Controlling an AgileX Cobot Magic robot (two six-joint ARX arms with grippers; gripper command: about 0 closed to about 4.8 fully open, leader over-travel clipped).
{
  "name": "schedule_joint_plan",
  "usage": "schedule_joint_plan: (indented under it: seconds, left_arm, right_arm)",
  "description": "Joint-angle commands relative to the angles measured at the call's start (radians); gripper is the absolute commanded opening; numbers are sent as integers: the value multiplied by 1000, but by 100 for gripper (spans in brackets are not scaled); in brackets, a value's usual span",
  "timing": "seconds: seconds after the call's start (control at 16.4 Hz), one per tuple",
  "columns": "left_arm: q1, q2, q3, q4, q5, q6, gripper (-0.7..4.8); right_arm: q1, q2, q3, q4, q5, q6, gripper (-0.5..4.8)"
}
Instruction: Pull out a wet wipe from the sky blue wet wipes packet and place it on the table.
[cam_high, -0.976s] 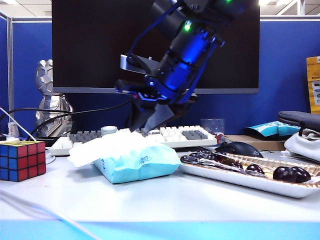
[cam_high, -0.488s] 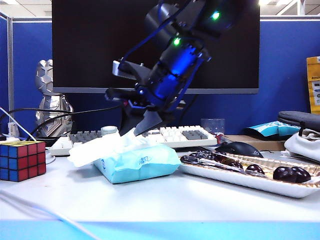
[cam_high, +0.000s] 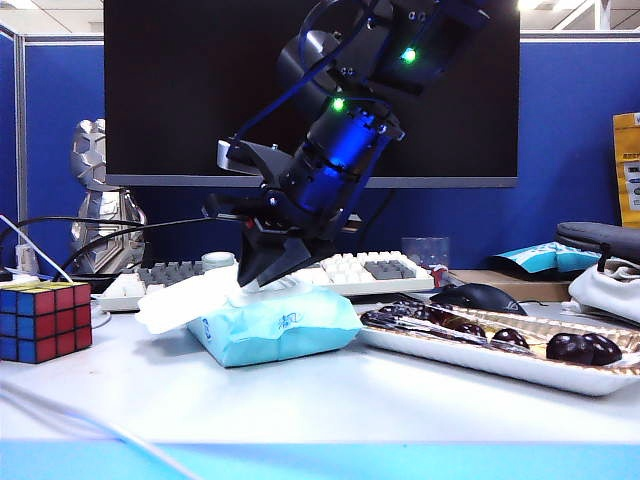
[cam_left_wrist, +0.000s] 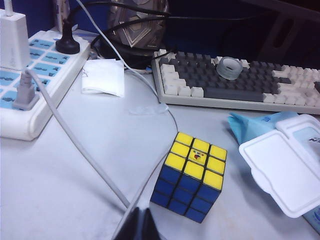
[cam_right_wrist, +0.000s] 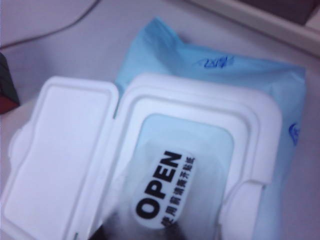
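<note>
Hidden or unclear: in the right wrist view the right gripper (cam_right_wrist: 145, 232) shows only as a dark blur at the frame edge, over a sticker printed "OPEN". No loose wipe can be made out in that view. The left gripper (cam_left_wrist: 140, 225) is cut to a dark tip at the frame edge; cannot tell whether it is spread or pressed together.

Packet (cam_high: 275, 325) lies on the table (cam_high: 330, 400), left of centre, between the cube (cam_high: 45, 320) on the left and the tray (cam_high: 500, 350) of dark fruit on the right. Its white flip lid (cam_right_wrist: 60, 150) is folded open; from the exterior it reads as a white flap (cam_high: 185, 295) hanging over the packet's left end.

Tool: in the exterior view the right gripper (cam_high: 250, 283) comes down steeply from upper right, its dark fingers drawn to a narrow point at the packet's top opening. Whether they pinch anything, cannot tell. The left gripper is well apart from the packet, near the cube (cam_left_wrist: 192, 175).

Count: one packet, one cube, one tray, one keyboard (cam_high: 340, 268) behind the packet, one monitor (cam_high: 180, 90), one mouse (cam_high: 480, 296), two grippers
</note>
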Motion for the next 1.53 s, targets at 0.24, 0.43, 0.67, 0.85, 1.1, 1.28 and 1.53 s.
schedule_joint_plan:
  seconds: [0.24, 0.43, 0.67, 0.85, 1.1, 1.28, 1.53]
  left_arm:
    - [2, -3, -1, 7, 0, 2, -3]
    - [2, -3, -1, 7, 0, 2, -3]
    - [2, -3, -1, 8, 0, 2, -3]
    - [2, -3, -1, 7, 0, 2, -3]
    - [2, -3, -1, 7, 0, 2, -3]
    - [2, -3, -1, 7, 0, 2, -3]
    - [2, -3, -1, 8, 0, 2, -3]
  right_arm:
    - [1, -2, 6, 8, -1, -3, -4]
    - [1, -5, 7, 53, -1, -2, -4]
    - [1, -16, 55, 56, 3, -3, -4]
    - [1, -16, 117, 55, 23, -3, -4]
    - [1, -17, 217, 16, 43, -30, -4]
    - [1, -21, 283, -5, 84, -55, -4]
    - [-5, -68, 308, -4, 173, -79, -4]
